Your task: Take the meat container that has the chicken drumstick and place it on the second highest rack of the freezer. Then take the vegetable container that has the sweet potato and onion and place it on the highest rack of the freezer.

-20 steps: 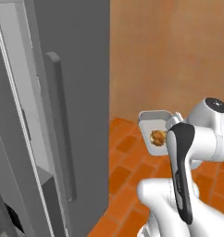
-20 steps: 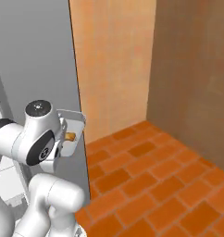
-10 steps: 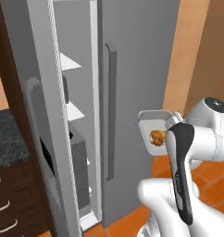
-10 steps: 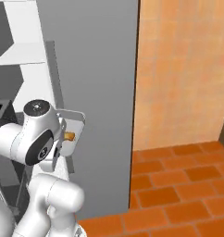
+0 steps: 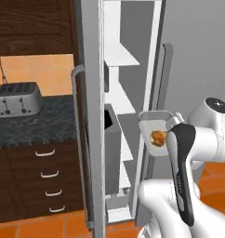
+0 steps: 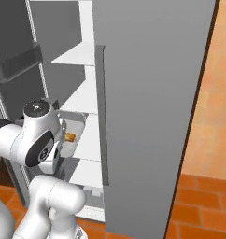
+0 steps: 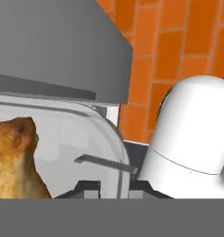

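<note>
Freezer [image 5: 128, 93] door open; arm raised, claw [image 7: 115, 183] prob. clamped on meat container [image 5: 154, 128] w/ drumstick [image 5: 157, 137].

Silver-grey freezer [image 5: 193, 56] with white shelves [image 6: 80, 53], golden-brown drumstick [image 5: 157, 137] in a pale tray [image 5: 154, 122], orange brick floor [image 6: 199, 205], dark wood cabinets [image 5: 33, 23].

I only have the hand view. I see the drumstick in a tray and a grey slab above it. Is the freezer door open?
Observer: Yes. The left base view shows the freezer open, white shelves stacked inside.
Operator: Where's the tray relative to it?
Observer: The meat container is held in front of the opening, outside the shelves, with the chicken drumstick in it.
Operator: Anything beside the freezer?
Observer: A silver toaster sits on the dark counter to its left.
</note>
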Controlling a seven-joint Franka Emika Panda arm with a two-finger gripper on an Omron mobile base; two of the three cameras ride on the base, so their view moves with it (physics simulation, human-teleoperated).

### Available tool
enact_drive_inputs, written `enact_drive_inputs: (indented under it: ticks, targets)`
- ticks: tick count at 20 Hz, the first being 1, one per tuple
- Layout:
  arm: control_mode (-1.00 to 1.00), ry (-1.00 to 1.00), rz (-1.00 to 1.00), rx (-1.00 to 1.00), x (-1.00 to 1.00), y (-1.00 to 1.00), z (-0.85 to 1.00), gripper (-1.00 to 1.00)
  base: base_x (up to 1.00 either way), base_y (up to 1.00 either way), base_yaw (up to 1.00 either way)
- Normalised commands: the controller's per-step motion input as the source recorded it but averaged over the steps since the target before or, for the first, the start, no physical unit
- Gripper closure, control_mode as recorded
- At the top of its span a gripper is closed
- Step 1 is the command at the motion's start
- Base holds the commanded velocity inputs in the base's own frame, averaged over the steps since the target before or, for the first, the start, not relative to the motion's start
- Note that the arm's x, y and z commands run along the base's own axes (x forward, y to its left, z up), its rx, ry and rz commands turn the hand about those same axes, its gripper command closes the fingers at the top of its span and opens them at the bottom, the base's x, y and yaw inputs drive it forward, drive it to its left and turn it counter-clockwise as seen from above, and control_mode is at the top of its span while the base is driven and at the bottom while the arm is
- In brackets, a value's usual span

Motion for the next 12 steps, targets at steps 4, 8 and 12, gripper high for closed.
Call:
enact_drive_inputs:
  ticks: [4,8,12]
  targets:
    - [1.00,0.00,0.00,0.00,0.00,0.00,0.00,1.00,0.60,-0.14,0.53]
    - [1.00,0.00,0.00,0.00,0.00,0.00,0.00,1.00,0.24,-0.37,0.42]
    - [1.00,0.00,0.00,0.00,0.00,0.00,0.00,1.00,0.11,-0.08,0.18]
